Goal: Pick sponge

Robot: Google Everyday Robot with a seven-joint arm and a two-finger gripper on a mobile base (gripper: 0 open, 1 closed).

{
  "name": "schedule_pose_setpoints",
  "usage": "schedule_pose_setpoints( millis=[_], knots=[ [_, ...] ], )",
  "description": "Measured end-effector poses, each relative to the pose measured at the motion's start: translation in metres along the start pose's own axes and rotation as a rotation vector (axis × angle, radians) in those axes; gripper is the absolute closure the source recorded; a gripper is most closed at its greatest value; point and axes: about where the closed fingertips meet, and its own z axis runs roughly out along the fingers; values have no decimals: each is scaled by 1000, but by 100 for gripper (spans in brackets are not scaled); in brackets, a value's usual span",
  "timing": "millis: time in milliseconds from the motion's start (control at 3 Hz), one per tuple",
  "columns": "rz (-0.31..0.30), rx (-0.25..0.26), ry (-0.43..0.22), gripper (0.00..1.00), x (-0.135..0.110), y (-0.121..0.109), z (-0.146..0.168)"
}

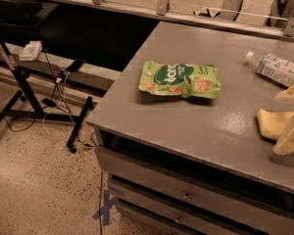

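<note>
The sponge (270, 123) is a flat pale-yellow pad lying on the grey table (196, 131) near its right side. My gripper (290, 116) is at the right edge of the view, right at the sponge. One cream finger (288, 94) stands beyond the sponge and the other (289, 140) on its near side, overlapping its near right corner. The jaws stand apart with the sponge's right part between them. The arm above is out of view.
A green snack bag (180, 80) lies mid-table to the left of the sponge. A clear bottle with a blue-white label (279, 68) lies at the back right. Drawers (186, 197) are below the table's front edge. A black stand with cables (19, 67) is on the floor at left.
</note>
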Motion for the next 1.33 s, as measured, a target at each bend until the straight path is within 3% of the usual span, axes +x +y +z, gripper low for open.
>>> schedule_pose_setpoints(
  millis=[667,1000,1333],
  knots=[
    [33,-26,-44,64,-14,-4,5],
    [47,-64,-92,87,-44,-9,1],
    [43,-87,-182,100,-87,-16,-9]
  ],
)
